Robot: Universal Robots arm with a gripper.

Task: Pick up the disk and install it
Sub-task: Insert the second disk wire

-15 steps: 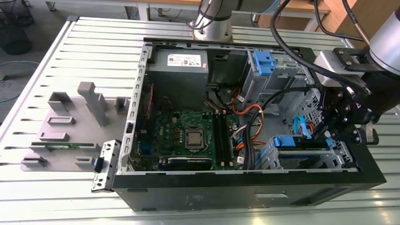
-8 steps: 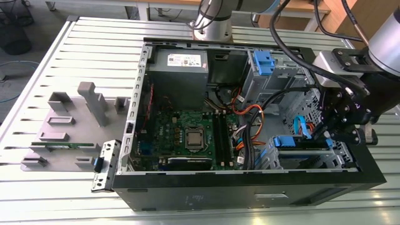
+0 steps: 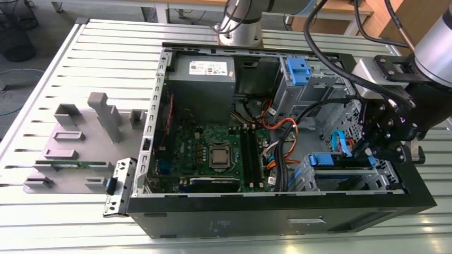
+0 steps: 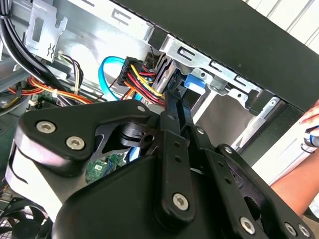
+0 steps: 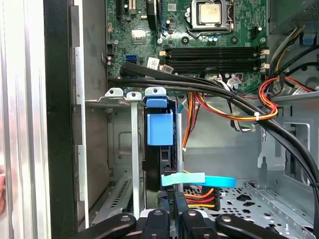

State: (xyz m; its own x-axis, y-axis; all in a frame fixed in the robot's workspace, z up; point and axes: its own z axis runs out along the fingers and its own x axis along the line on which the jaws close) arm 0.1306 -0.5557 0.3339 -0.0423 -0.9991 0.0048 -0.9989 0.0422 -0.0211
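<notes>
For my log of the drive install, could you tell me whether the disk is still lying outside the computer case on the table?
No; in the first wrist view the disk stands on edge inside the drive cage of the open case.

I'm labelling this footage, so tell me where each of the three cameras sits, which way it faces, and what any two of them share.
Exterior view: off the arm, above the table, looking down into the open computer case; the arm and gripper stand at the exterior view's right.
First wrist view: on the arm, looking past the gripper's fingertips along the drive cage to the motherboard.
Second wrist view: on the arm, close behind the gripper's black linkage, facing the cage.
Shared: both wrist views show the blue tab.
</notes>
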